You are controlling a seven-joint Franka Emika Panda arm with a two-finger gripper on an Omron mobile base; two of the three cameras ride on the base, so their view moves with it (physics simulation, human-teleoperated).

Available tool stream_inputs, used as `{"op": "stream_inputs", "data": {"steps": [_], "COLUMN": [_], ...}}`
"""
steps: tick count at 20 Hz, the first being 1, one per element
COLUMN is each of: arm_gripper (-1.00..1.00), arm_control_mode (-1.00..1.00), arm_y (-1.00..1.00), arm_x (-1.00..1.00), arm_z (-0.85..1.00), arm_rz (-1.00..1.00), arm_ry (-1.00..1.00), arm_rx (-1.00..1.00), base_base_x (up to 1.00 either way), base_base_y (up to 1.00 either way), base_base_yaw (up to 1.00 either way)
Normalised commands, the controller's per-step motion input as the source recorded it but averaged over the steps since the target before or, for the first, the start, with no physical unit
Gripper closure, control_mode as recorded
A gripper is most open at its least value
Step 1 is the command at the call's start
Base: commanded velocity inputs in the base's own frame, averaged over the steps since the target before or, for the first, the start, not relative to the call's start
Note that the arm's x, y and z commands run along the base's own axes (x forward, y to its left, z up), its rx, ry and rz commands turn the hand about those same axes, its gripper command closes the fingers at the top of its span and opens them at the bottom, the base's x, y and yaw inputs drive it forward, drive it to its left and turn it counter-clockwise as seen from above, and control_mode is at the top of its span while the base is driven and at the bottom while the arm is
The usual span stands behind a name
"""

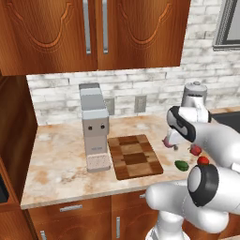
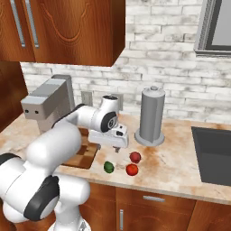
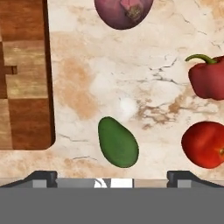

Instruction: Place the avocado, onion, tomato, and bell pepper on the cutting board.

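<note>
four vegetables beside cutting board [image 3: 24, 74], pincer [image 3: 111, 175] above avocado [image 3: 117, 142]

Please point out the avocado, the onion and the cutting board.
avocado [image 3: 118, 142]: hand view, middle of its green body.
onion [image 3: 124, 12]: hand view, its purplish lower half.
cutting board [image 1: 135, 156]: left base view, centre of checkered top.

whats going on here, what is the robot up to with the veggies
The robot arm hangs over the marbled counter with its gripper pointing down above the avocado, which lies on the counter beside the cutting board. The onion, bell pepper and tomato also sit on the counter, off the board. The gripper holds nothing, its fingertips spread wide. Nothing lies on the board yet, so none of the four has been placed; the avocado looks like the likely first pick.
</note>
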Motion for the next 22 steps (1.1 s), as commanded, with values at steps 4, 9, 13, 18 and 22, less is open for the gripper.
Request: {"op": "stream_inputs", "data": {"steps": [4, 9, 13, 18, 22], "arm_gripper": [-1.00, -1.00, -1.00, -1.00, 1.00], "arm_control_mode": [-1.00, -1.00, -1.00, -1.00, -1.00], "arm_y": [-0.02, -0.02, 0.00, 0.00, 0.00], "arm_x": [0.01, 0.00, 0.00, 0.00, 0.00], "arm_z": [-0.50, -0.50, -0.48, -0.46, -0.47], "arm_rz": [0.00, 0.00, 0.00, 0.00, 0.00], "arm_ry": [0.04, 0.03, 0.04, 0.05, 0.06], "arm_rx": [0.00, 0.00, 0.00, 0.00, 0.00], "base_base_x": [0.00, 0.00, 0.00, 0.00, 0.00], "base_base_y": [0.00, 0.00, 0.00, 0.00, 0.00], "base_base_yaw": [0.00, 0.00, 0.00, 0.00, 0.00]}}
